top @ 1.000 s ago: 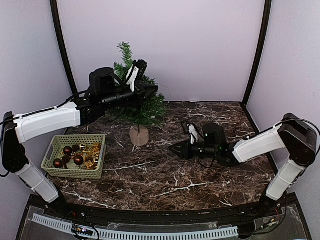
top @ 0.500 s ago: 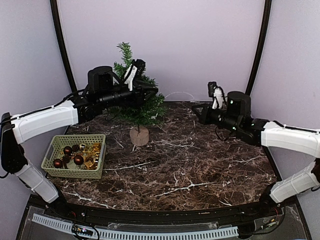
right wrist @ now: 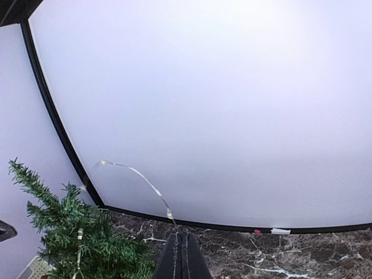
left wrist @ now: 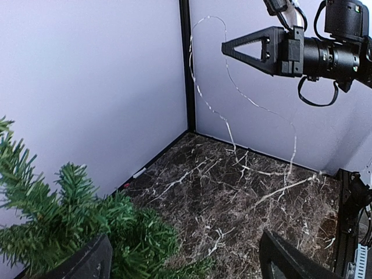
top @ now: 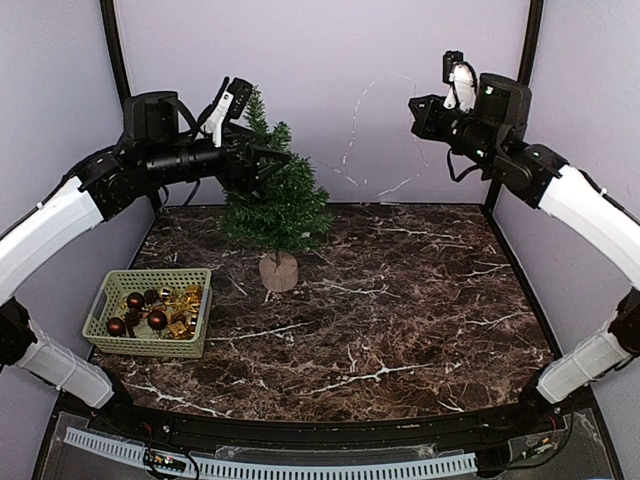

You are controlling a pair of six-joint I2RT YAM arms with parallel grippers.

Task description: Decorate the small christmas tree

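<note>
Above the worktop (top: 400, 330), right jaws pinch light wire (right wrist: 139, 174) right of the upright small christmas tree (top: 280, 205); nearer left jaws gape.

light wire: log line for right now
right end effector: shut on light wire, held high | left end effector: open beside small christmas tree

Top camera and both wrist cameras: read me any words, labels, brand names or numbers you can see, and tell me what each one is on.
No readable text in any view.
White strip at the foot of the back wall: too small to tell whether it carries print.
Small christmas tree, light string, basket, left arm, right arm: no lettering visible.
</note>
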